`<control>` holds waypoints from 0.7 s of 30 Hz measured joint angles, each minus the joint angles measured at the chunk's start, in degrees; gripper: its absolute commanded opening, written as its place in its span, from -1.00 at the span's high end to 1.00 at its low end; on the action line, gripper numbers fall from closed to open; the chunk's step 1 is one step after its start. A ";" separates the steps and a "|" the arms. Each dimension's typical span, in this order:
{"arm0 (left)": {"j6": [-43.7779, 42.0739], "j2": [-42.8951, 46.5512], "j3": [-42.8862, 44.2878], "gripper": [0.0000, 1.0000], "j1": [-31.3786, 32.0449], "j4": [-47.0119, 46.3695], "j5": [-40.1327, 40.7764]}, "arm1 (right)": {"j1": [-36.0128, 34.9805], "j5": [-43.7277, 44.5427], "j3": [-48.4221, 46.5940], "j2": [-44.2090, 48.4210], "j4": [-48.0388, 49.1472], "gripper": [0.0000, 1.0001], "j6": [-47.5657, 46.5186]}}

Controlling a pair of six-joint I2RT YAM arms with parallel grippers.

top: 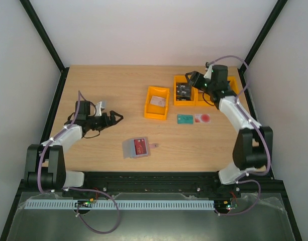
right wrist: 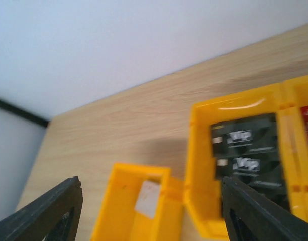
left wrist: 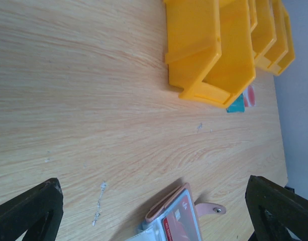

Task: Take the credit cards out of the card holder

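Card holder (left wrist: 167,206), pinkish-brown, lying near the front of the wooden table (top: 103,83), its tab (left wrist: 210,208) unsnapped and sticking out to one side. Red card (left wrist: 182,224) sits in it, beside an empty light blue-grey plastic sleeve, so apparently this card is not out yet and remains to be drawn. Left gripper (top: 115,118), behind and left of the holder and apart from it: jaws spread wide, empty. Teal card (top: 184,119) and pale card with red disc (top: 202,119), side by side, mid-right. Orange bin (top: 157,115), pale slip inside. Right gripper (top: 192,80), farthest, over second orange bin (top: 176,91) of dark items: jaws parted, holding nothing.
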State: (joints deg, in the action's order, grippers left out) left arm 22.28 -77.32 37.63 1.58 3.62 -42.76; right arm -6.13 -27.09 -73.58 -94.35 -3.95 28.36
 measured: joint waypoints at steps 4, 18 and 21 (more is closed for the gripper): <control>1.90 0.00 -1.84 -0.98 2.80 -1.77 1.03 | -0.48 -6.58 12.07 10.80 9.46 -0.43 3.21; 11.04 -2.82 -8.76 -0.98 8.46 -4.59 5.95 | -26.38 -1.33 25.70 13.35 1.88 -0.26 6.43; 13.07 -2.43 -9.07 -0.98 9.81 -4.59 5.66 | -32.28 0.57 27.58 11.19 0.63 -0.21 8.50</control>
State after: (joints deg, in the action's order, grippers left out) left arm 35.35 -79.75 28.56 11.40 -0.97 -37.10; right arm -38.41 -26.52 -46.00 -83.15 -3.31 36.86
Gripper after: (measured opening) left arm 0.990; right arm 0.628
